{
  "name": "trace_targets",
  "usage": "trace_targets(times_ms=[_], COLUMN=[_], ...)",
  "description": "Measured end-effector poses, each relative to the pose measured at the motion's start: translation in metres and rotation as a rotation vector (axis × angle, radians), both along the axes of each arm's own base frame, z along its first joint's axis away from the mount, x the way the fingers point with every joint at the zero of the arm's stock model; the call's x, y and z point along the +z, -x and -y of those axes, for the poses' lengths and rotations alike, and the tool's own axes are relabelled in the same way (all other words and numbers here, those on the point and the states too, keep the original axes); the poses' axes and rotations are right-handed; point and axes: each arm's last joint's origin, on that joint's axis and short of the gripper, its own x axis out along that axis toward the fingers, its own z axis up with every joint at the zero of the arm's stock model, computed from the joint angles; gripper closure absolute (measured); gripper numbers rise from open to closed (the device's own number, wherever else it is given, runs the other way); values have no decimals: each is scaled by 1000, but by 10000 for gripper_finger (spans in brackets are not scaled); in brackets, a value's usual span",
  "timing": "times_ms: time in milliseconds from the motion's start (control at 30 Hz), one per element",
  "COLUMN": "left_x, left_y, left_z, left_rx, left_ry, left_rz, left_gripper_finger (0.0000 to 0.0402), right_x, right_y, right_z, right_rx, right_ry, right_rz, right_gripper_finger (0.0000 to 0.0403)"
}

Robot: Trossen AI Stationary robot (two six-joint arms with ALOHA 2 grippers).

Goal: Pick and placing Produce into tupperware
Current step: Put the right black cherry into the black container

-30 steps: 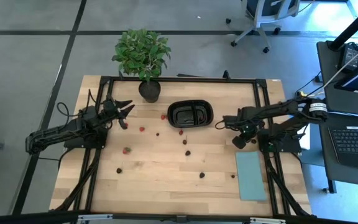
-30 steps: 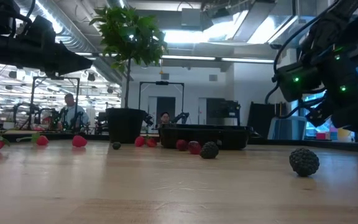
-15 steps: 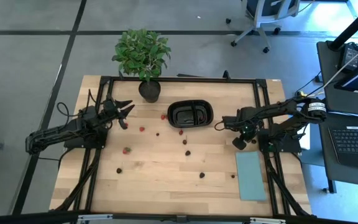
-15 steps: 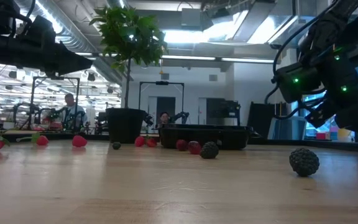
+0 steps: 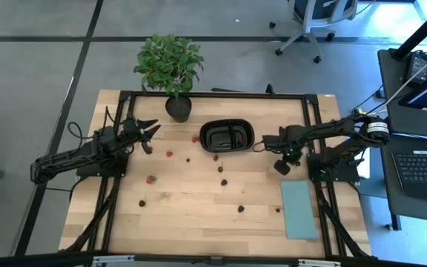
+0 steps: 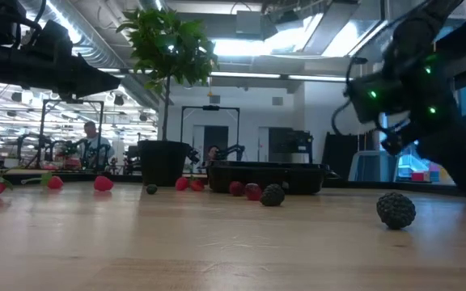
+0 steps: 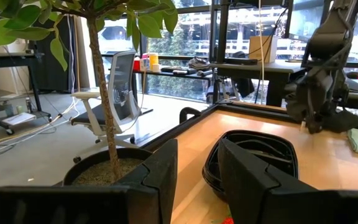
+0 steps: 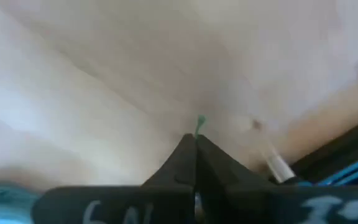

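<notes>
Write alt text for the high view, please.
Seen from above, a wooden table holds a black tray with small berries scattered beside it. The right gripper, shut, is near the tray's edge; the left gripper waits beside a potted plant.

Left arm stretched in from the left edge of the worktop, left claw (image 5: 151,132) parted and empty, hanging above the surface, right arm reaching in from the right edge, right claw (image 5: 259,145) pinched fully together, tips touching.

Wooden table (image 5: 199,215) carries scattered berries (image 5: 151,179), black tray (image 5: 227,135), plant pot (image 5: 178,108), teal sheet (image 5: 299,208).
</notes>
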Motion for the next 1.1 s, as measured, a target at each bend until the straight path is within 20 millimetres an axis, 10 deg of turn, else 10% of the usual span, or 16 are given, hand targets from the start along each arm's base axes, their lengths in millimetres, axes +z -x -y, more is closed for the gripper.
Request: trace_targets(times_ms=[800,1100], left_x=[0,0], left_y=[0,0], left_z=[0,0], left_rx=[0,0], left_ry=[0,0], left_rz=[0,0], left_gripper_finger=[292,292], right_x=[83,58], right_y=[-117,-125], right_z=[28,34], right_rx=[480,517], right_ry=[439,458], right_rz=[900,897], right_gripper_finger=[402,401])
